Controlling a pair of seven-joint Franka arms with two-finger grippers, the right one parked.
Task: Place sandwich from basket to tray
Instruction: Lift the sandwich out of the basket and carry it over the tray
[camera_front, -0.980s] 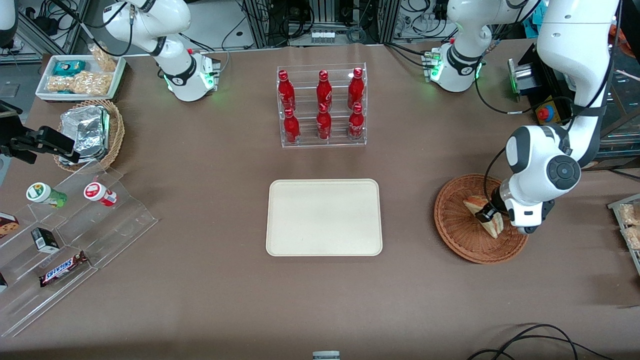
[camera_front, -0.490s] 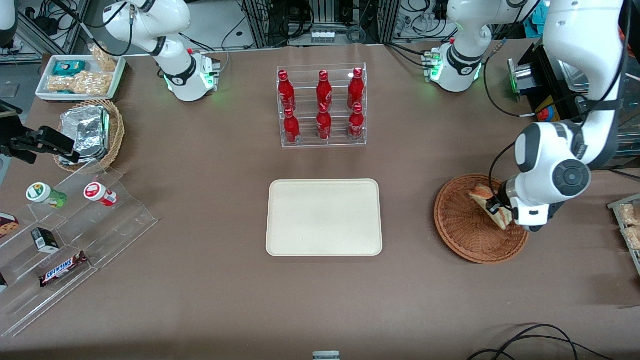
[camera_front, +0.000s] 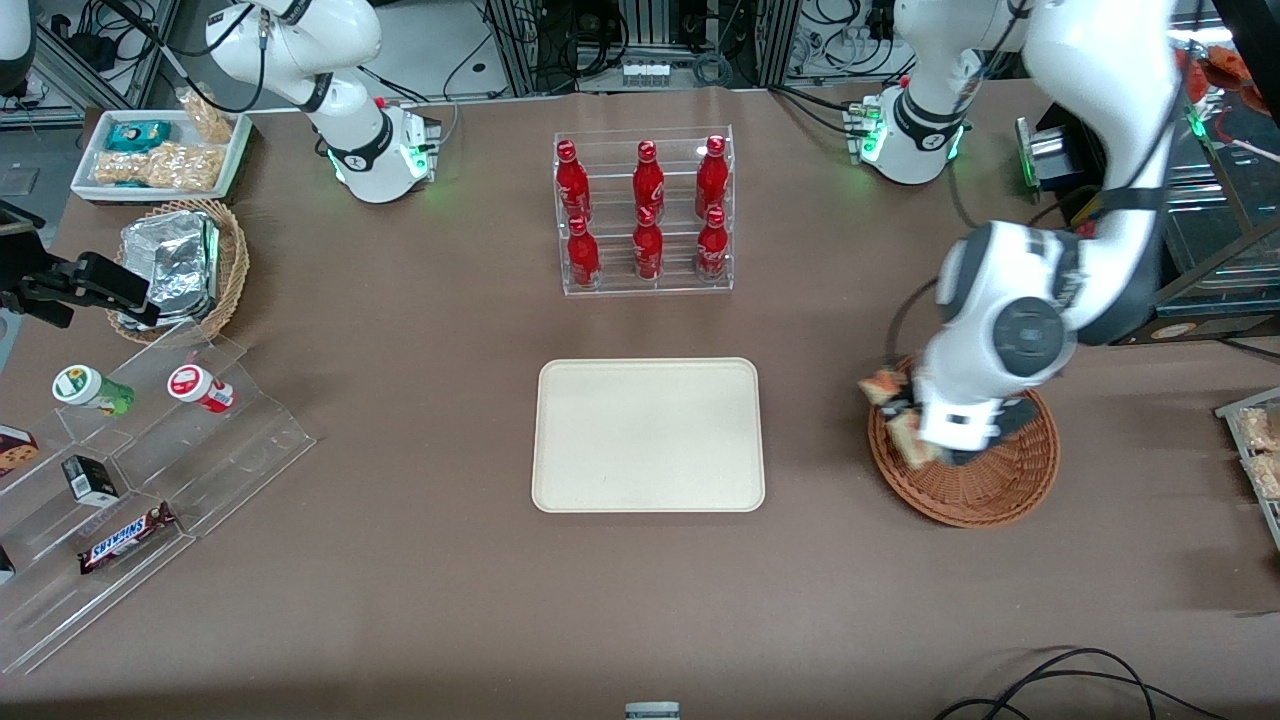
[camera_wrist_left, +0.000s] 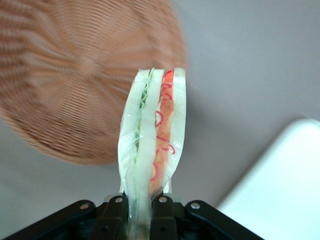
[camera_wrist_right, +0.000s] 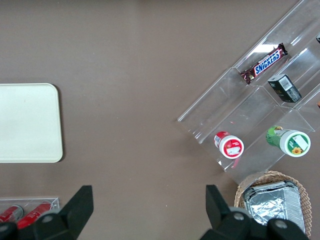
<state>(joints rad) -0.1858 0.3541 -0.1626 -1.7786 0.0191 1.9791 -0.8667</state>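
My left gripper (camera_front: 908, 425) is shut on the clear-wrapped sandwich (camera_front: 893, 410) and holds it lifted over the rim of the reddish-brown wicker basket (camera_front: 990, 480), on the side toward the tray. In the left wrist view the fingers (camera_wrist_left: 161, 207) pinch the sandwich (camera_wrist_left: 152, 135) by its bread edges, its red-orange and pale layers showing, with the basket (camera_wrist_left: 75, 75) below it and a corner of the tray (camera_wrist_left: 285, 175) close by. The cream-beige tray (camera_front: 648, 435) lies bare at the table's middle and also shows in the right wrist view (camera_wrist_right: 27, 122).
A clear rack of red bottles (camera_front: 645, 215) stands farther from the front camera than the tray. A tan basket of foil packets (camera_front: 180, 265), a white snack tray (camera_front: 160, 150) and a clear stepped shelf (camera_front: 130, 470) of snacks lie toward the parked arm's end.
My left gripper has lifted the sandwich out of the basket's middle and swung with it toward the tray, now over the basket's rim.
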